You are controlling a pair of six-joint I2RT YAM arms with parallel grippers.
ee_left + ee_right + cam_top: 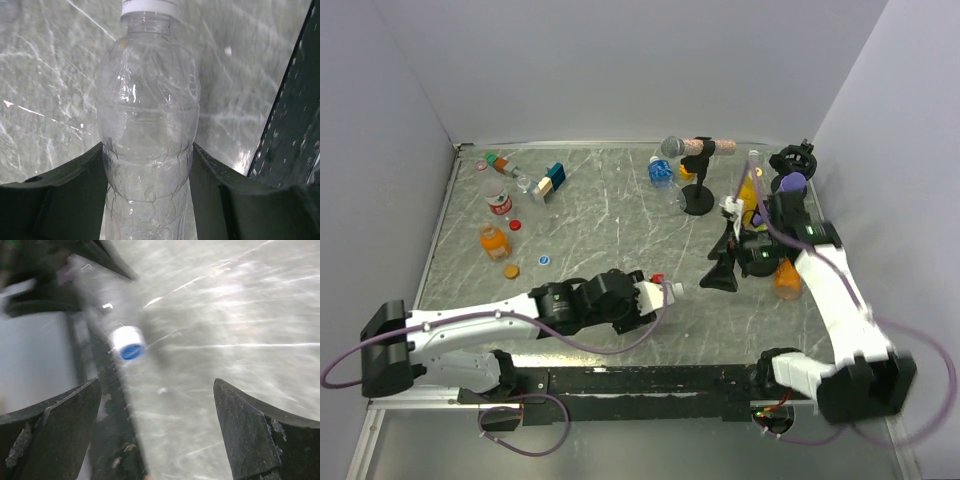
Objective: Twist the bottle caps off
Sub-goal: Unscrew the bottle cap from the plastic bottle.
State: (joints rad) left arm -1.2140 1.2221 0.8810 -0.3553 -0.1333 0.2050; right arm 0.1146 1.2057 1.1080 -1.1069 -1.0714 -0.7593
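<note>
My left gripper (645, 296) (148, 150) is shut on a clear bottle (148, 100). It holds the bottle on its side low over the table, white neck end (675, 289) pointing right. My right gripper (723, 258) (156, 385) stands wide open to the right of that neck, with nothing between its fingers. In the right wrist view a small white cap with a blue top (128, 342) shows blurred beyond the fingertips, beside the table's dark front edge. Loose red (515, 224), orange (511, 270) and blue (544, 261) caps lie at the left.
At the left stand a clear red-labelled bottle (498, 197) and a squat orange bottle (494, 240), with a blue-and-tan block (552, 180) behind. A blue-labelled bottle (662, 172), a pinkish object (673, 147) on a black stand, a yellow bottle (748, 190), a purple bottle (792, 183) and an orange bottle (787, 280) crowd the right.
</note>
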